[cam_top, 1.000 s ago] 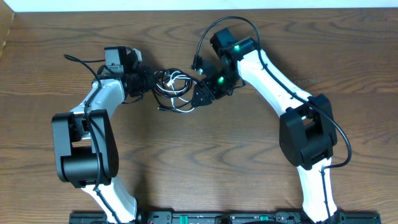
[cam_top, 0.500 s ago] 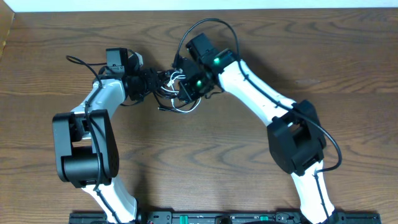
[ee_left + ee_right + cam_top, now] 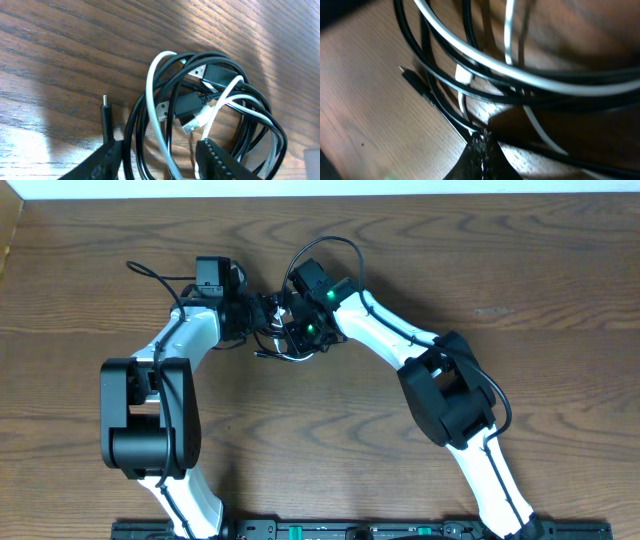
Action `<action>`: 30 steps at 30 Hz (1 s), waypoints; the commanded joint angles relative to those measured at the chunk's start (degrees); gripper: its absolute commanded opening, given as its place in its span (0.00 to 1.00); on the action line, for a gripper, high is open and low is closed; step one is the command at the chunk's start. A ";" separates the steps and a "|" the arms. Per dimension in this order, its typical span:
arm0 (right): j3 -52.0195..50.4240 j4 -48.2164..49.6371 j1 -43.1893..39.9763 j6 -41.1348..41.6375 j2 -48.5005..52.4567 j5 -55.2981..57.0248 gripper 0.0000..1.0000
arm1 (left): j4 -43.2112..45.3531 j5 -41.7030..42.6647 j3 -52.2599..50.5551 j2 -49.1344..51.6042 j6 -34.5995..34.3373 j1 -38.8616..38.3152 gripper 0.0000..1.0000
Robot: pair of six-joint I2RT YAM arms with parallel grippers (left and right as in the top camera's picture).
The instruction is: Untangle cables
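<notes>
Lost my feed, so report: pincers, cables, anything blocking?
Left pincer open, straddling cables. Right pincer shut on black cable. White cable looped through it. Nothing else seen.

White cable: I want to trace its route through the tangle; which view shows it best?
Left wrist: the white cable is sharp and its loops are easy to follow. Overhead shows only tiny slivers of it; the right wrist view shows blurred close-up segments.

A brown wooden table lies under the left gripper and spreads out all around it. Dark wavy lines run through the wood. Ahead of the gripper the wood shines. Farther beyond, a white strip runs along the table's edge.
</notes>
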 commanded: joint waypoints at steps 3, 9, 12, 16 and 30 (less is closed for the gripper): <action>-0.35 -4.13 0.39 1.95 2.21 0.46 0.01 | 1.84 -1.62 -0.11 3.54 -0.44 -0.72 0.26; -0.13 -11.87 -1.01 -2.45 2.19 -1.57 0.02 | 3.56 -1.14 -0.09 4.33 -0.81 0.04 0.08; 0.48 -15.39 -2.43 -8.90 2.19 -7.21 0.07 | 3.76 1.09 -0.04 4.24 -2.01 0.68 0.08; 2.05 -17.68 -4.52 -14.05 2.12 -15.37 0.09 | 4.39 4.48 0.00 4.24 -2.56 1.84 0.08; 2.95 0.33 -6.12 -8.55 2.12 -20.35 0.03 | 4.63 6.40 0.00 4.22 -3.67 2.91 0.08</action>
